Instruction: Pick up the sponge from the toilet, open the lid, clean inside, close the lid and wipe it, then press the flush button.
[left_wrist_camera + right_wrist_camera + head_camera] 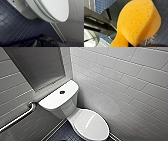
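Observation:
The white toilet (62, 103) stands in a tiled corner, its oval lid (91, 123) down over the bowl. A small dark flush button (62, 92) sits in the middle of the tank top. The orange-yellow sponge (136, 21) looms large in the right wrist view, above dark floor tiles. Its narrow end is pinched, with my right gripper (130, 45) shut on it. In the left wrist view the lid (56, 8) and the bowl's side (28, 11) appear from low down. My left gripper (41, 41) hangs shut near the floor beside the bowl, holding nothing.
White wall tiles (125, 84) close in on the toilet's right and rear. A metal grab bar (20, 117) runs along the left wall. A dark framed panel (37, 64) hangs above the tank. Dark blue floor tiles (15, 28) surround the bowl's base.

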